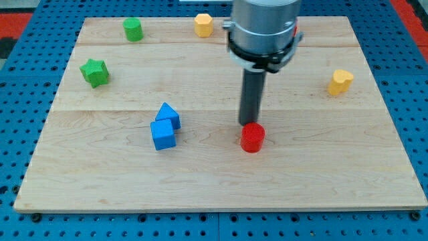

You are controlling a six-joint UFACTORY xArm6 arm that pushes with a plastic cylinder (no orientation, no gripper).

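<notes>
My tip (249, 124) comes down at the middle of the wooden board (214, 181), right at the top edge of a red cylinder (252, 138); it appears to touch the cylinder's far side. To the view's left of the tip lie a blue cube (162, 134) and a blue triangular block (168, 114), pressed against each other. A yellow block (340, 82) rests toward the view's right.
A green star block (94, 72) lies at the left, a green cylinder (133, 29) at the top left, and a yellow hexagonal block (203, 25) at the top centre. A small red object (295, 31) peeks out behind the arm. A blue pegboard (408, 80) surrounds the board.
</notes>
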